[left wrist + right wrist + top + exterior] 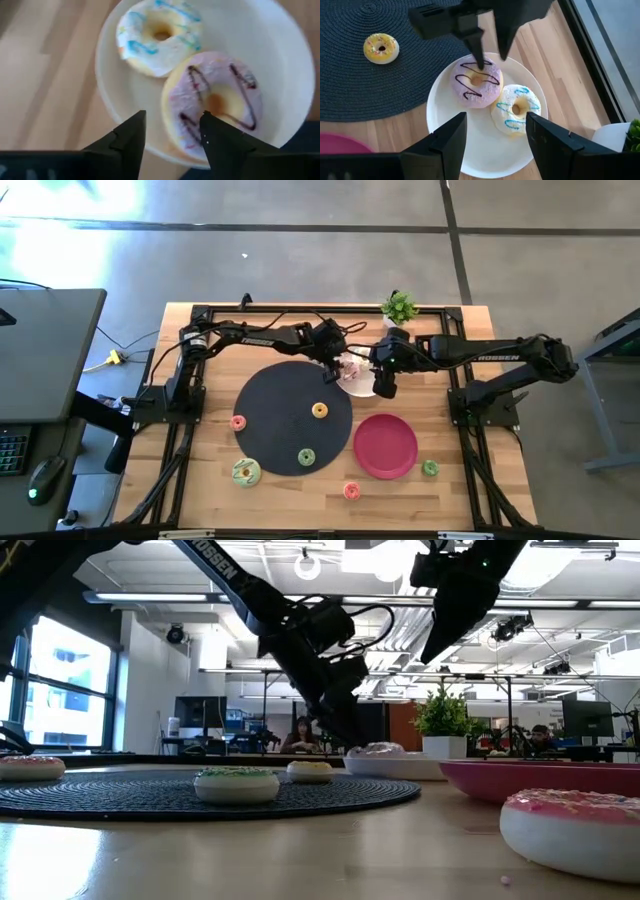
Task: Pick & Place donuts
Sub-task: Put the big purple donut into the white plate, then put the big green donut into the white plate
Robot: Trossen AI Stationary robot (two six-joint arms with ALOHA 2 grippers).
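Observation:
A white plate (470, 145) holds two larger donuts lying flat: a pale pink one with dark drizzle (475, 85) and a white one with blue drizzle (516, 110). My left gripper (172, 127) is open and reaches down over the pink donut (225, 95). One finger (481, 59) stands over the ring near its hole, the other outside its rim. My right gripper (495, 130) is open and hovers higher above the plate's right side (385, 385). Small donuts lie apart: yellow (320, 410) and green (306, 457) on the black mat. My left gripper comes at the pink donut from above, slanting in from the table's left, its open fingers astride the ring's wall (187, 117). Whether a fingertip touches the donut, I cannot tell. The donut lies flat on the plate.
A red plate (386, 445) sits right of the black mat (270, 395). A pink-red donut lies on the mat's left edge, more donuts on the wood: pale green (246, 471), pink (351, 491), green (429, 468). A potted plant (400, 307) stands at the far edge behind the white plate.

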